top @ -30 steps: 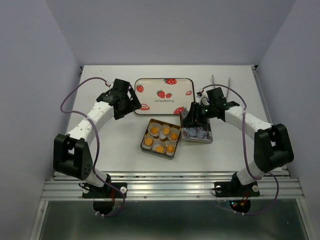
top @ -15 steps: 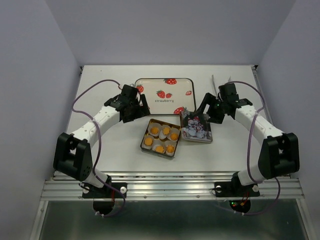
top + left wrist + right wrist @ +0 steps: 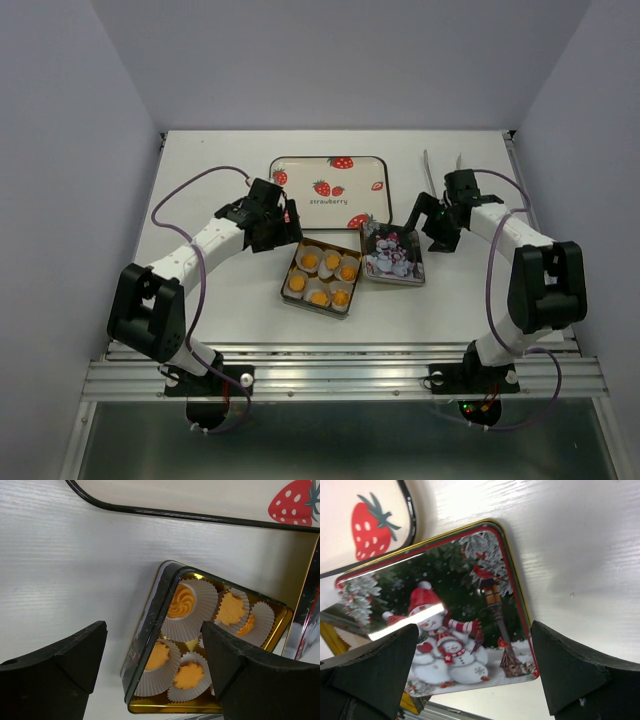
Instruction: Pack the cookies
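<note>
Six cookies lie inside the open gold tin, two rows of three, each seated in a white fluted paper cup. The cups probably stop them sliding or rubbing together. With every cup filled, the filling looks done and closing the tin looks like the step left.

The snowman lid lies flat, picture side up, right against the tin's right side, handy for lifting across. Whether it rests on the tin's rim I cannot tell. Beyond the tin sits the strawberry tray, with no cookies on it.

The left gripper hovers just beyond the tin's far-left corner, fingers spread wide with nothing between them. The right gripper hangs to the right of the tin, over the lid's far-right corner, jaws likewise wide and holding nothing. Both seem poised above their own piece.

The top view alone gives the whole layout and both arms. The left wrist view adds the cookies' piped swirls and flower edges and the tin's dark outer wall. The right wrist view shows no cookies, but reveals the lid's snowmen, lamp post and a streak of glare.
</note>
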You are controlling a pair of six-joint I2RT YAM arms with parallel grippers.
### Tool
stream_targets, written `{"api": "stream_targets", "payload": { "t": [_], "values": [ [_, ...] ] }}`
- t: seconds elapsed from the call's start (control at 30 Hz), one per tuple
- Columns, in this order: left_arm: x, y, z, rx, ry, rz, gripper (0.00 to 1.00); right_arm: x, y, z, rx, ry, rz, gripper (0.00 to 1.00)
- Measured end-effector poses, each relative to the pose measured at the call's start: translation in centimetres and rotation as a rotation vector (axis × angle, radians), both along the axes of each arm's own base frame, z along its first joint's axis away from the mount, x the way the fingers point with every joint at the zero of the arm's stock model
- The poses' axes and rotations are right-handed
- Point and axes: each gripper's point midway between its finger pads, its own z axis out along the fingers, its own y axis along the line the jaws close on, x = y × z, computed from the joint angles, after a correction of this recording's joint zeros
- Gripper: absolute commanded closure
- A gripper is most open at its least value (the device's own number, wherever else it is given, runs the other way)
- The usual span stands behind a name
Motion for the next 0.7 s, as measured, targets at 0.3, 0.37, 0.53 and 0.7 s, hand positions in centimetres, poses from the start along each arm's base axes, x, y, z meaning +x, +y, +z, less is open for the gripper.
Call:
{"api": "stream_targets", "payload": {
  "t": [0.3,0.37,0.53,0.7],
  "values": [
    [-0.9,-1.5,-1.5,-0.017,0.014,-0.052,0.21,0.9,-0.8,-3.4,-0.026,0.048,0.039,0.00],
    [-1.1,-1.6,-2.0,-0.006,0.026,-0.054,0.23,1.3,-0.8,-3.7,-0.026,0.040,0.055,0.00],
    [-0.8,-1.3,-2.5,0.017,0.016,-0.016,0.28,1.9,-0.2,-3.7,-0.006,0.008,0.098,0.00],
    [-0.4,-1.3,-2.9,0.029,0.012,0.015,0.32,2.3,0.6,-3.4,0.033,-0.028,0.143,0.00]
  ]
}}
